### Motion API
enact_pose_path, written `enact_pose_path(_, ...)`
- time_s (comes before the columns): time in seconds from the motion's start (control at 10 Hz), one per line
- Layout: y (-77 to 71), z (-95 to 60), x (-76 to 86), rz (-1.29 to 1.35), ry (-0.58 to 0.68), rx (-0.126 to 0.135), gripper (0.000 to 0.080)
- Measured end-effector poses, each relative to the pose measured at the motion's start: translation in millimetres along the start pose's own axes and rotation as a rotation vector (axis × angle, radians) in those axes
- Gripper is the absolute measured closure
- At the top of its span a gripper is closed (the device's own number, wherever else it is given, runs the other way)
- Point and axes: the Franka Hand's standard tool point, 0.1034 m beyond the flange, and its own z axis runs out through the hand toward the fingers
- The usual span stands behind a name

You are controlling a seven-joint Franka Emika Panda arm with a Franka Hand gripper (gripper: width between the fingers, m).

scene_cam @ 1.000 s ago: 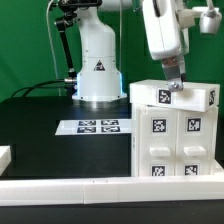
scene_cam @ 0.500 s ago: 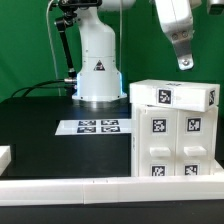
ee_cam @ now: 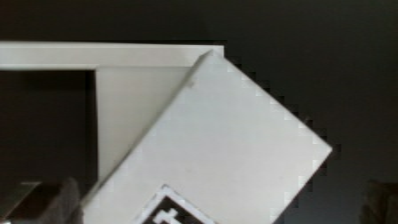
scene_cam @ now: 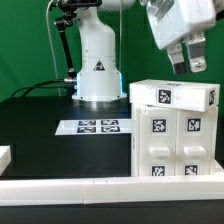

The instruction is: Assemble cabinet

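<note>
Black table (scene_cam: 40, 130) edged by a white rail (scene_cam: 90, 186) along the near side; carries the marker board (scene_cam: 95, 126) (flat, mid-table), the robot pedestal (scene_cam: 98, 70) behind, and the cabinet (scene_cam: 172, 135) at the exterior view's right.

Green backdrop (scene_cam: 30, 40) behind; black table (scene_cam: 40, 125) below.

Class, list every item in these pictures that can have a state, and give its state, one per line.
hand: open, empty, raised above the cabinet, touching nothing.
cabinet: upright on the table, standing free of the hand.
marker board: lying flat on the table.
</note>
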Motion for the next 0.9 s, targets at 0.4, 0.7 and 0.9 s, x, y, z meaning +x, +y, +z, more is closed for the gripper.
enact_pose_path(0.4,-2.5,1.0,-0.3,-0.44,-0.027,-0.048,0.0003)
enact_pose_path(0.7,-2.3,1.0,0.4,-0.641,-0.033,-0.047,0.0003)
enact_pose_path(0.9,-2.2,1.0,0.9,-0.784,-0.036,-0.045,0.0003)
